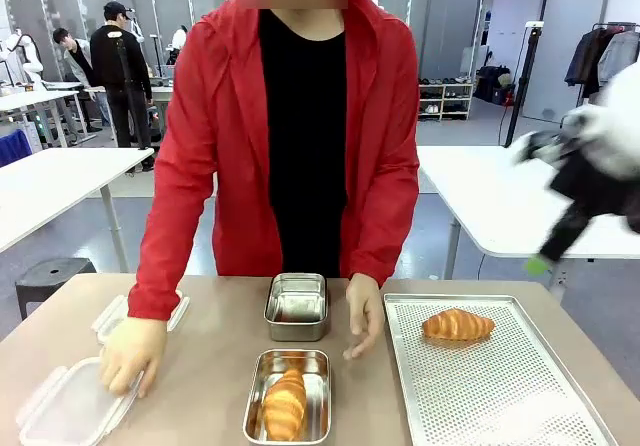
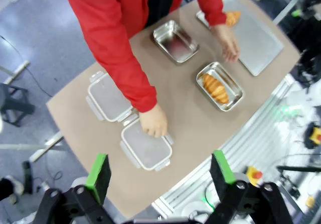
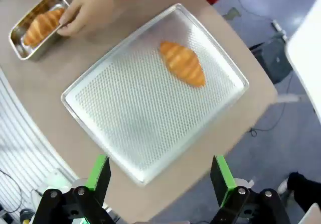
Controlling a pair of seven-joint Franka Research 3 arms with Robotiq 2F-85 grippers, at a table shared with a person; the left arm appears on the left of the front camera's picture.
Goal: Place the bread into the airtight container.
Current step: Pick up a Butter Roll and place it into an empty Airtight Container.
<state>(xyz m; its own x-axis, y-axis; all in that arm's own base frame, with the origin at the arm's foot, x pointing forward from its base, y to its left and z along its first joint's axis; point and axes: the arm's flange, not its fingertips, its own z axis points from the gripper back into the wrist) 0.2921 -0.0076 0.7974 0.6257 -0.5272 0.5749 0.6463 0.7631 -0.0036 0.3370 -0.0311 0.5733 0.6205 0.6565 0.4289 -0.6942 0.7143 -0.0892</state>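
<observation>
One croissant lies on the perforated metal tray, also seen as the croissant at the table's right. A second croissant lies in the near steel container. A clear plastic lid sits at the front left under the person's hand; a second clear clip-lock piece lies beside it. My right gripper hangs open high above the tray. My left gripper is open, high above the table's near edge, holding nothing.
An empty steel container stands mid-table in front of the person. The person's other hand rests between the steel containers and the tray. My right arm shows blurred at the upper right, off the table.
</observation>
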